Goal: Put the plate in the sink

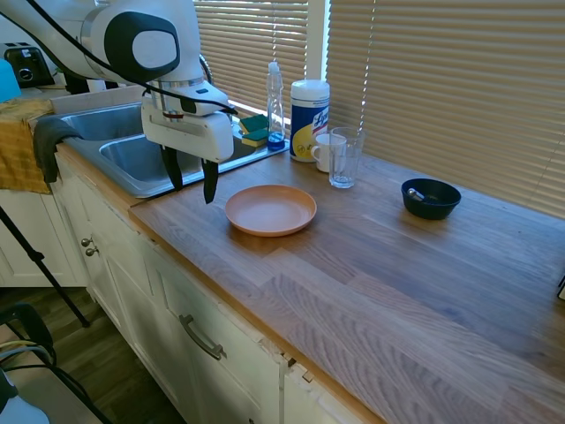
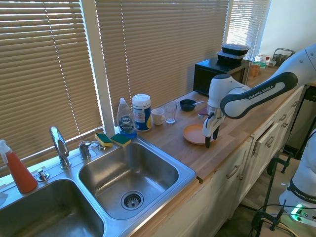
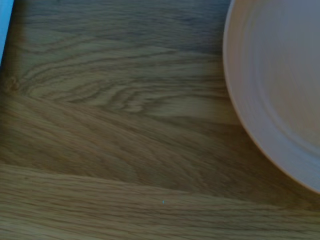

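The peach-orange plate [image 1: 270, 209] lies flat on the wooden counter [image 1: 397, 274], not in the sink [image 2: 126, 175]; it sits on the bare wood between the sink's near basin and the small dark blue bowl [image 1: 430, 198], closer to the sink. The claw [image 1: 191, 184] hangs just beside the plate on the sink side, over the strip of counter between the plate's rim and the sink's edge, its two dark fingers [image 1: 210, 181] pointing down, spread apart and gripping nothing. From the first exterior view the fingertips are low, near the wood but not touching the plate. The wrist view shows wood grain with the plate's curved rim [image 3: 280, 95] filling one side. Behind the plate, toward the window blinds, stand a clear drinking glass [image 1: 344, 157], a white mug [image 1: 325, 152] and a tall canister of wipes [image 1: 309, 119], with a dish soap bottle [image 1: 275, 104] and green and yellow sponges [image 1: 255, 130] at the sink's back corner. In the second exterior view, a chrome faucet [image 2: 59, 147] rises behind the sink's two basins, and a red spray bottle [image 2: 18, 170] stands beside the far basin.
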You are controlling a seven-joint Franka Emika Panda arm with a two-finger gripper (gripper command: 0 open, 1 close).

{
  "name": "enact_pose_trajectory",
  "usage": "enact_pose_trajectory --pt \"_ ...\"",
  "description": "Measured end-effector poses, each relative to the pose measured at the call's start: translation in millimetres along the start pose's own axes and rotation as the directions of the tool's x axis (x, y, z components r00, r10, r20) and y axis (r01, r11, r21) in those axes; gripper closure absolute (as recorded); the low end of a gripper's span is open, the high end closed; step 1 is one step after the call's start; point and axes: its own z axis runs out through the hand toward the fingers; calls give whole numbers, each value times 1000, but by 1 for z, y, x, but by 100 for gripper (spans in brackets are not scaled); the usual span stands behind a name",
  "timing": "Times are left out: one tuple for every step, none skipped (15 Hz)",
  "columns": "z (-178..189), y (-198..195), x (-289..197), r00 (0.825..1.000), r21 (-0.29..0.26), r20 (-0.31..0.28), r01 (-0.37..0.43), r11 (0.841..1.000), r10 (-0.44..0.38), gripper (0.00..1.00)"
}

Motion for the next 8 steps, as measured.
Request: enact_pose_trajectory --pt "0 0 0 1000 -1 0 0 1000 0 0" --pt "0 0 0 1000 -1 -1 0 1000 0 0" --pt "-1 -1 1 1000 2 -3 -2 1000 2 0" --pt "-5 -1 4 1000 8 -7 -7 1000 7 0" --pt "-10 0 10 1000 19 -13 -19 1000 19 0" --pt "-16 2 20 999 31 -21 -39 999 39 0" --pt "-23 7 31 998 44 -28 -63 997 64 0" --pt "-27 14 42 995 53 -30 -89 995 91 0"
